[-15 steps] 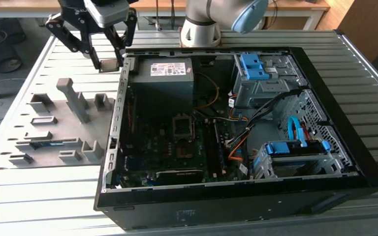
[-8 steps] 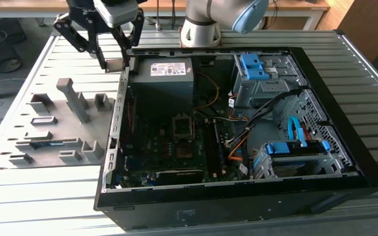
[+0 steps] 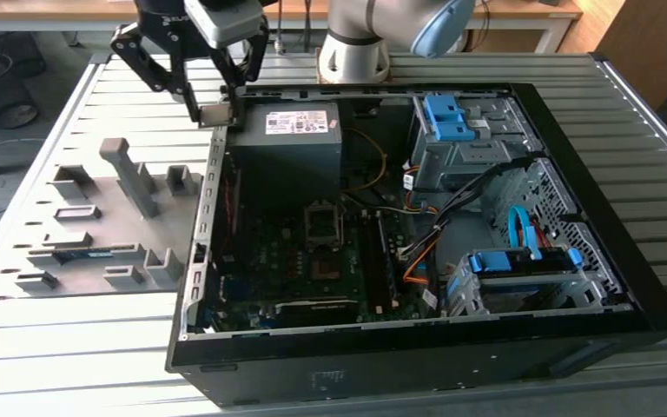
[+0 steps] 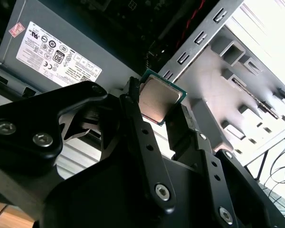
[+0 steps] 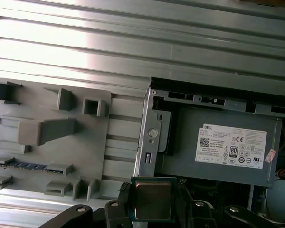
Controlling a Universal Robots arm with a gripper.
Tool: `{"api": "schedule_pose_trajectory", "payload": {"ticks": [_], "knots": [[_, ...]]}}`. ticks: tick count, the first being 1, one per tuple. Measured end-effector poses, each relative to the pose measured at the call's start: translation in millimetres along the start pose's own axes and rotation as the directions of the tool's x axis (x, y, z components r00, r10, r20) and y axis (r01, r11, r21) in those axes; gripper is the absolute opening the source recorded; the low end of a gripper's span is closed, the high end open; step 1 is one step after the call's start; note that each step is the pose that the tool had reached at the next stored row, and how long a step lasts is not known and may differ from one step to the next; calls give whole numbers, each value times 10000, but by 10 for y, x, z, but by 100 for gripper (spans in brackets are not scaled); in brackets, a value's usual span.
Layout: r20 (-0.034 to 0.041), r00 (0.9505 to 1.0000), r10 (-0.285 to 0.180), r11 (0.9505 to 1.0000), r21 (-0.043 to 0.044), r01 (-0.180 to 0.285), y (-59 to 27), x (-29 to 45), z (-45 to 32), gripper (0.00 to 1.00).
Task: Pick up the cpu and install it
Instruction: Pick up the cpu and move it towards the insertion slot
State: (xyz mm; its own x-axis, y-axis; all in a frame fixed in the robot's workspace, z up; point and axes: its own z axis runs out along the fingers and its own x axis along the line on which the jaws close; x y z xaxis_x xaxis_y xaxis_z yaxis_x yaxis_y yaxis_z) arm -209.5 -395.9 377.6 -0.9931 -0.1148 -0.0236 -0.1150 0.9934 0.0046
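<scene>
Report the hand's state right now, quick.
Hand: part open, holding the cpu by two opposite edges.

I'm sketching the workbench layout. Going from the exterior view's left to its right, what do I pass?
First the grey fixture plate → the hand, holding the cpu → the grey power supply → the upper blue drive latch → the black case wall.
</scene>
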Motion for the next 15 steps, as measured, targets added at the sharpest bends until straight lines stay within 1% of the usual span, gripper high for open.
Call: {"api": "schedule_pose_trajectory", "payload": {"ticks": [15], "knots": [[0, 10000, 0, 10000, 0, 0, -27, -237, 6, 47]]}}
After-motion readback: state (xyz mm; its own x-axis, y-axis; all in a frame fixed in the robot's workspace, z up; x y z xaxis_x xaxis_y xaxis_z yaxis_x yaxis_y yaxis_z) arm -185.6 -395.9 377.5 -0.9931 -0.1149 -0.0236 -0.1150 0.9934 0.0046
